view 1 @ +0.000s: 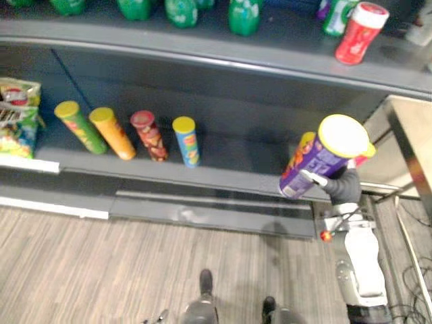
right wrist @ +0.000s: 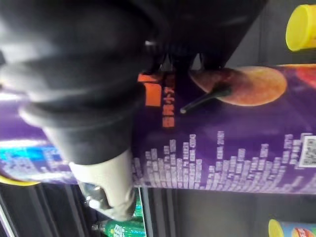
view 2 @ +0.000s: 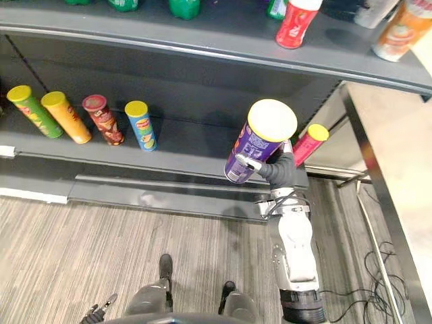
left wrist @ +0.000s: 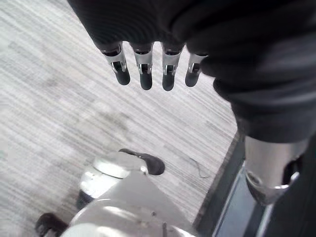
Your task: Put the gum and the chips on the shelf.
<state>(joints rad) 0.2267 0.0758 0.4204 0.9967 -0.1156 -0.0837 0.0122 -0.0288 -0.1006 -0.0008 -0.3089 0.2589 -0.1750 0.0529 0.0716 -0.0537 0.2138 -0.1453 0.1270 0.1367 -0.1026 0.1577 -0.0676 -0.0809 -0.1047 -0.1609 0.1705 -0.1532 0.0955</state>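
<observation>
Chips: a purple can [view 2: 260,143] with a pale lid, tilted, held in front of the lower shelf [view 2: 196,145] near its right end; whether its base touches the shelf edge cannot be told.
Right hand [view 2: 278,170]: closed round the can's lower half, fingers mostly hidden behind the can and the dark cover.
Left hand [left wrist: 143,64]: fingers hang loose in a row over the floor [left wrist: 59,108], holding nothing.
Pink can [view 2: 309,143]: just behind the purple one, partly covered by it.
Row of cans: green [view 1: 81,127], orange [view 1: 113,133], red [view 1: 148,135] and blue [view 1: 187,141], leaning on the lower shelf, well left.
Snack bag [view 1: 17,115]: far left, cut off by the edge.
Upper shelf [view 1: 283,50]: green bottles [view 1: 243,15] cropped at the top and a red tub [view 1: 361,32].
</observation>
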